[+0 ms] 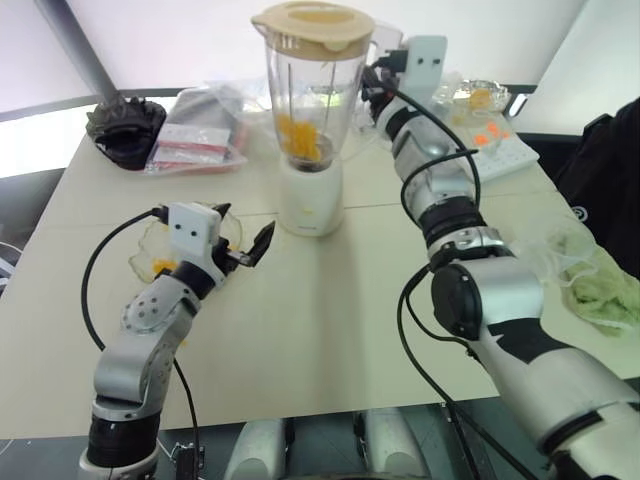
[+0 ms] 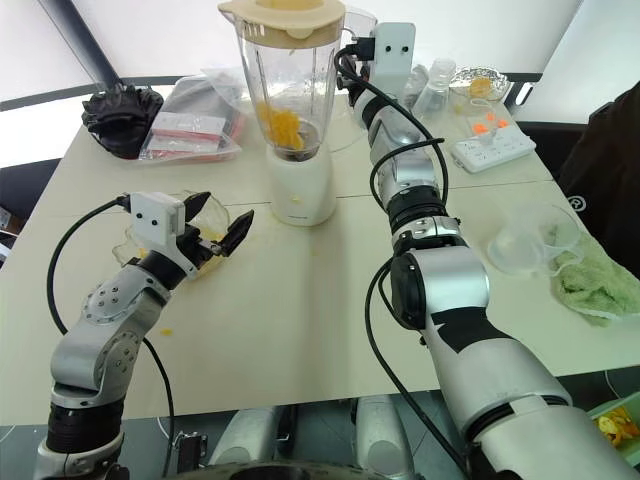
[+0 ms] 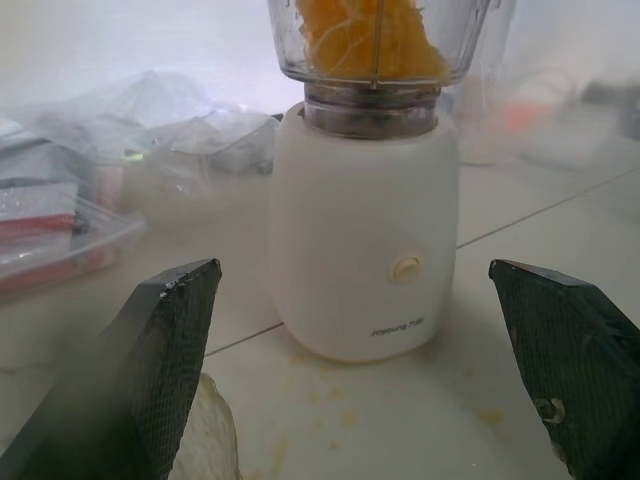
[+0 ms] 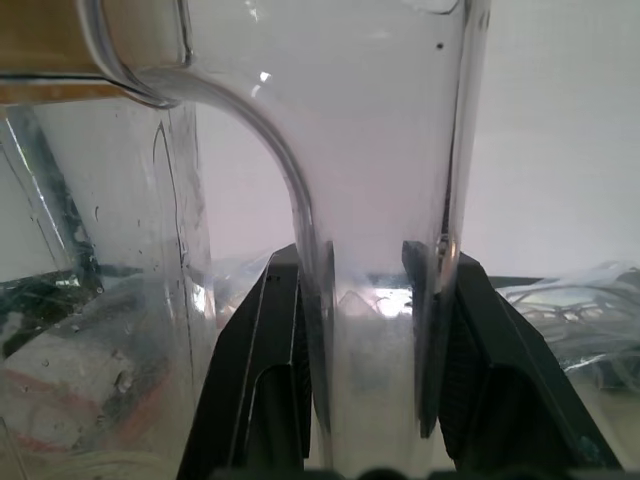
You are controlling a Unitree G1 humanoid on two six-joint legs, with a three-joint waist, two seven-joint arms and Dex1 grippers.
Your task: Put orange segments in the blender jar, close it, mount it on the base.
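Note:
The blender jar (image 1: 310, 85) stands upright on the cream base (image 1: 310, 200), with its cream lid (image 1: 312, 25) on top. Orange segments (image 1: 300, 138) lie in the bottom of the jar. My right gripper (image 4: 365, 300) is shut on the jar's clear side handle (image 4: 370, 190), one finger on each side of it. My left gripper (image 1: 245, 232) hovers open and empty to the left of the base, pointing at the base (image 3: 360, 240). Just behind it a shallow glass bowl (image 1: 150, 240) holds a few orange bits.
A black object (image 1: 125, 125) and plastic bags (image 1: 200, 135) lie at the back left. A white power strip (image 1: 505, 150) and a small bowl (image 1: 480, 95) sit at the back right. A cloudy tub (image 2: 530, 240) and green cloth (image 2: 600, 280) lie right. A person in dark clothes (image 1: 610, 170) stands there.

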